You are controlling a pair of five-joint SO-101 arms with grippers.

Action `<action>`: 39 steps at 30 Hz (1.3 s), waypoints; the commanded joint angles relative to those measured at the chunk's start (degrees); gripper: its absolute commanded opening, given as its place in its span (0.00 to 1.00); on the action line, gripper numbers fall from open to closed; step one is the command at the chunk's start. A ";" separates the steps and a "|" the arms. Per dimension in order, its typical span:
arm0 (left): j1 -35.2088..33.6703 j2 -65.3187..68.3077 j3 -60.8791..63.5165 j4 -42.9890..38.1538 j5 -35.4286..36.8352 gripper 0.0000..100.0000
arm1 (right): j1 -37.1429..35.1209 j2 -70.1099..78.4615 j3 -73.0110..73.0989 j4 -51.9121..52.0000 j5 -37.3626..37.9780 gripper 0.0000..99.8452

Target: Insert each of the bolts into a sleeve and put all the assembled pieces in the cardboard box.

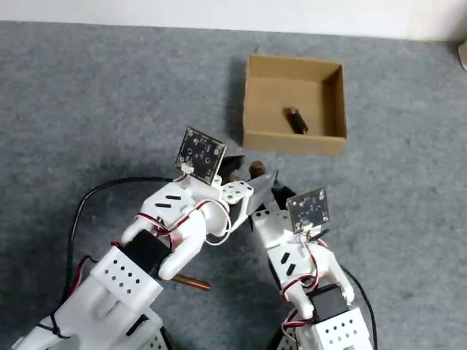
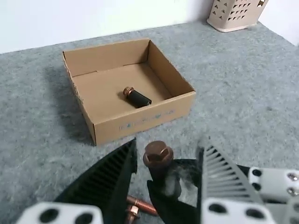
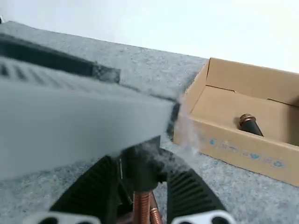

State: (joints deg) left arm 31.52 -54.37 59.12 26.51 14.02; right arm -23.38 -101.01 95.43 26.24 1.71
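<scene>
Item: grey felt-covered table (image 1: pixel 109 95) with two arms; step judged in hand: bolt-to-sleeve insertion, second piece

- Open brown cardboard box (image 1: pixel 292 142), set at the far side of the table, just beyond the gripper tips. One finished piece, a black sleeve with a copper bolt head showing (image 1: pixel 295 120), is seen lying inside on the floor of the box
- Copper hex-headed bolt (image 2: pixel 158 155), held upright just in front of the box. Its head is seen on top of a black cylindrical sleeve (image 2: pixel 161 176); how deep the shank is seated cannot be told
- Right gripper (image 3: pixel 141 175): black jaws are pressed against the black cylindrical sleeve, which is pinched between them
- Left gripper (image 2: pixel 169 148): jaws are spread, one on each side of the bolt head, with neither touching it
- Loose copper bolt (image 2: pixel 140 205), lying on the felt below the grippers; a further copper bolt (image 1: pixel 191 281) is seen beneath the left arm, so more pieces are judged outstanding

Next move, as judged: seating is to be confirmed, the spread jaws are to be drawn clear of the head, and the piece is to be carried over the near box wall and released beside the finished one
</scene>
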 commanded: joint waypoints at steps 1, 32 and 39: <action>0.48 -2.24 -2.59 0.53 1.85 0.18 | 0.66 -0.84 0.22 -1.54 -0.44 0.00; -24.31 24.13 -9.80 -4.22 5.45 0.01 | 14.64 51.74 -46.20 4.00 8.26 0.00; -24.04 24.66 -9.71 -4.57 5.45 0.01 | 20.18 92.79 -88.13 15.60 8.18 0.00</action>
State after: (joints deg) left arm 7.96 -29.49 52.70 23.25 19.21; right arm -5.54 -24.70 29.32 36.97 9.19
